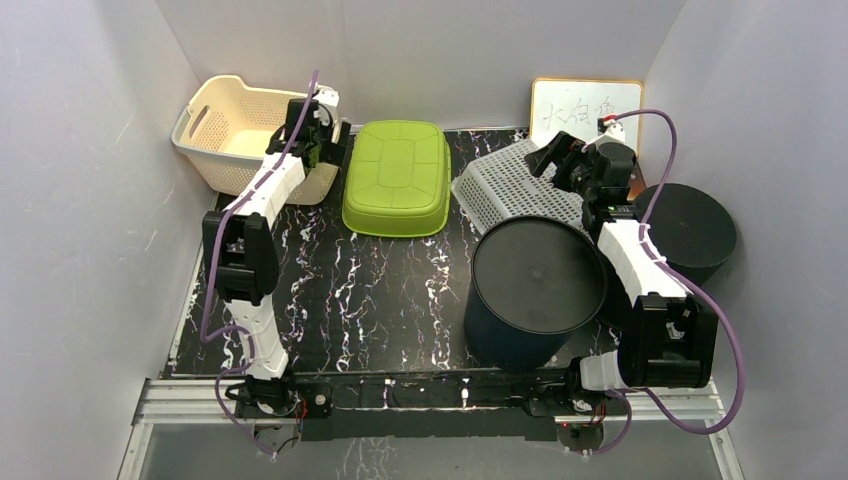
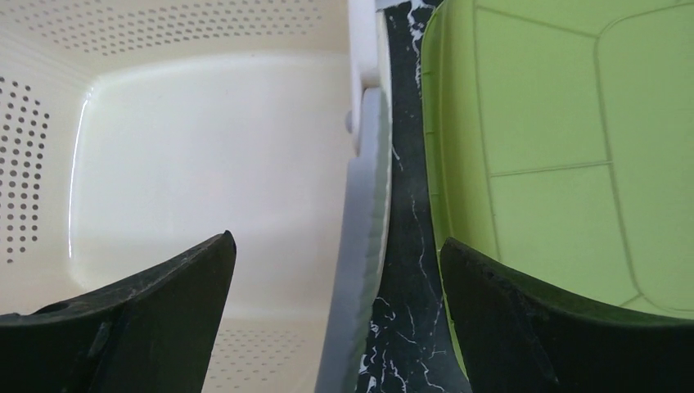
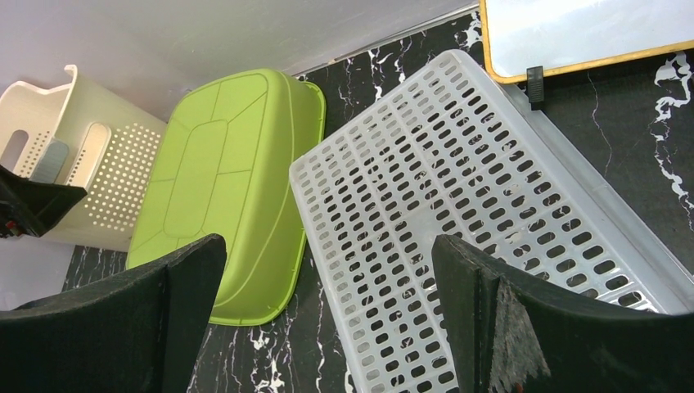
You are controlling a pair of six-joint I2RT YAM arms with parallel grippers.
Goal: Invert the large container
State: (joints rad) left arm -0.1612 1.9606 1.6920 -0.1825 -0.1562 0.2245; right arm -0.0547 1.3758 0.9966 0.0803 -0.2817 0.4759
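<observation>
The large cream perforated basket (image 1: 215, 92) stands upright at the back left, its opening facing up. My left gripper (image 1: 322, 125) is open over the basket's right rim (image 2: 368, 180), one finger above the inside, the other above the gap beside the green tub (image 2: 573, 123). It holds nothing. My right gripper (image 1: 550, 155) is open and empty above the white slotted crate (image 3: 458, 205). The basket also shows in the right wrist view (image 3: 114, 164).
A green tub (image 1: 397, 175) lies upside down right next to the basket. A white slotted crate (image 1: 495, 185) lies upside down at back right. A dark round bin (image 1: 538, 280) stands bottom-up at front right, another black bin (image 1: 695, 225) at far right. A whiteboard (image 1: 585, 105) leans on the back wall.
</observation>
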